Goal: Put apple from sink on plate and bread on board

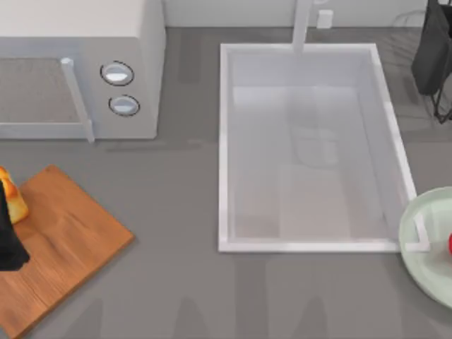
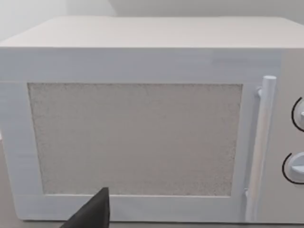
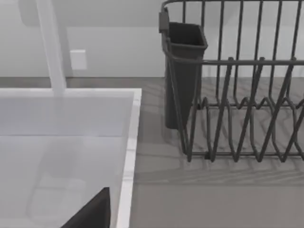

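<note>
The bread (image 1: 10, 198) lies on the far left corner of the wooden board (image 1: 63, 247), cut by the top view's left edge. Just in front of it, over the board, is the dark shape of my left gripper (image 1: 10, 244); a dark part of it (image 2: 92, 213) also rises in the left wrist view, facing the microwave. At the right edge, a sliver of the red apple (image 1: 449, 244) rests on the mint-green plate (image 1: 424, 240). The white sink (image 1: 224, 176) sits mid-table. A dark part of my right gripper (image 3: 92, 211) shows low in the right wrist view.
A white microwave (image 1: 78, 63) with two knobs stands at the back left, its door (image 2: 135, 137) closed. A dark wire dish rack (image 3: 237, 95) with a cutlery cup stands to the right of the sink. The faucet post (image 1: 302, 25) rises at the sink's far side.
</note>
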Controlling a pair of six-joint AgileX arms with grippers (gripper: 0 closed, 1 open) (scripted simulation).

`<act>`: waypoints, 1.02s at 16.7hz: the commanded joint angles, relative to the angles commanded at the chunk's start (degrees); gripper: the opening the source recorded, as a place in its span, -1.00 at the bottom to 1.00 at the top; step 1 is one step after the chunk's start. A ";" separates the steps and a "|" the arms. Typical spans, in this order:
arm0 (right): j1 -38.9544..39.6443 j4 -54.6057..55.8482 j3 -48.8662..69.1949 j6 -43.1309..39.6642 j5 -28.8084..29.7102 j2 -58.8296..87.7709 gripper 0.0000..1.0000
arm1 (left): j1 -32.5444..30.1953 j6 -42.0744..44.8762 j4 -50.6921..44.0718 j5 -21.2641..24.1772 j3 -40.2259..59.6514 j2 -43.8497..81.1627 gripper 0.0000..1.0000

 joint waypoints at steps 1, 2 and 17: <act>-0.11 2.73 -2.77 -0.13 0.00 -2.98 1.00 | 0.00 0.00 0.00 0.00 0.00 0.00 1.00; -0.19 4.99 -5.05 -0.23 0.00 -5.37 1.00 | 0.00 0.00 0.00 0.00 0.00 0.00 1.00; -0.34 8.39 -8.46 -0.40 0.00 -8.91 1.00 | 1.70 12.21 -11.56 1.01 14.03 16.91 1.00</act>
